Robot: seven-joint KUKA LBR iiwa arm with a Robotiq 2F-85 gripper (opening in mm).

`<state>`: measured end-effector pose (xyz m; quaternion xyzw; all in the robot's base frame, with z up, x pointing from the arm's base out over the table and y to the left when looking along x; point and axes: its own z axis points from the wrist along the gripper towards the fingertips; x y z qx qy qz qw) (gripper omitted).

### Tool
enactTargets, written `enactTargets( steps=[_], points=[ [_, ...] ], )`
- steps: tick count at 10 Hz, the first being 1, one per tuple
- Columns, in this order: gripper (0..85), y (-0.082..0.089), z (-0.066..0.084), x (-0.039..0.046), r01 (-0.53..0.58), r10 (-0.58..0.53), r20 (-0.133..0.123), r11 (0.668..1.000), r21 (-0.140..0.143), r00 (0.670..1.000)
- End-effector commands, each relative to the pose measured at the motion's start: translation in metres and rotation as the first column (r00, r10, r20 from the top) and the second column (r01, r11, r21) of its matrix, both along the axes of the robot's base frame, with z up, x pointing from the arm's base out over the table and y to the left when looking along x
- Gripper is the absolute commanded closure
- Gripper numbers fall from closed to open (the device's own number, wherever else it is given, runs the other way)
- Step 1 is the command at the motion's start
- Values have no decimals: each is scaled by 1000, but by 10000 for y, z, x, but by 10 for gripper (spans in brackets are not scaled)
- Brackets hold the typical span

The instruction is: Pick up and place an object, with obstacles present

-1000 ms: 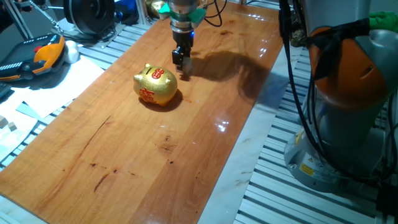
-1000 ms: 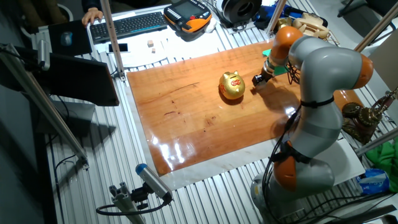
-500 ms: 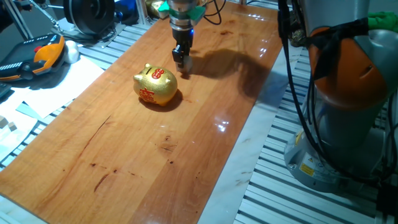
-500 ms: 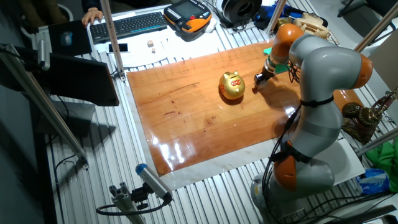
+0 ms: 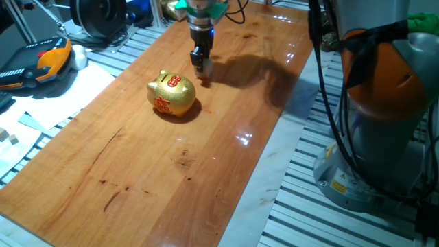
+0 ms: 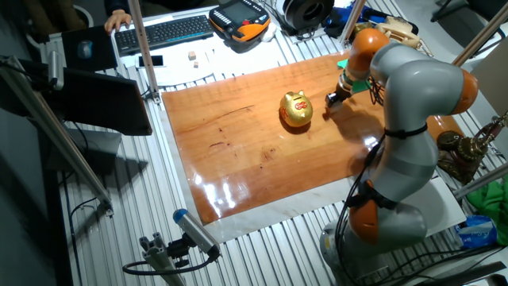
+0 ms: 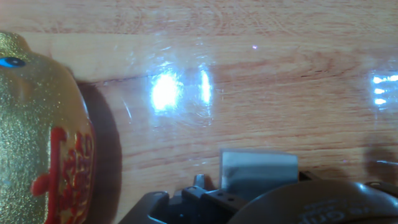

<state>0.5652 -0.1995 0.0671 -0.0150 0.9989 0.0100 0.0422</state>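
The gold piggy bank (image 5: 172, 95) sits left of the gripper (image 5: 199, 66), which hangs low over the table (image 5: 226, 158). I can tell its grip, and spot the cube between the fingers. Lift straight, avoiding the bank.

The claw (image 6: 330, 99) hangs low over the wooden table (image 6: 238, 151), just beside the gold piggy bank (image 6: 297, 110).
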Motion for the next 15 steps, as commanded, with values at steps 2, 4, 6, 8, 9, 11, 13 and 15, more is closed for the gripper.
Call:
enactTargets(
  steps=[2, 4, 6, 8, 9, 11, 13, 15],
  points=[
    [850, 20, 108, -36, 20, -20, 12, 1000, 10, 1000],
    [850, 39, 236, -59, 30, -30, 11, 1000, 2, 999],
    [850, 78, 320, -100, 61, -61, 6, 998, 20, 998],
    [850, 95, 463, -188, 76, -76, -7, 997, 22, 997],
    [850, 90, 510, -219, 77, -77, -18, 997, 29, 997],
    [850, 40, 636, -288, 69, -68, -40, 997, 36, 997],
    [850, -35, 755, -350, 52, -48, -69, 997, 50, 996],
    [850, -37, 807, -404, -14, 16, -77, 1000, 26, 997]
  ],
)
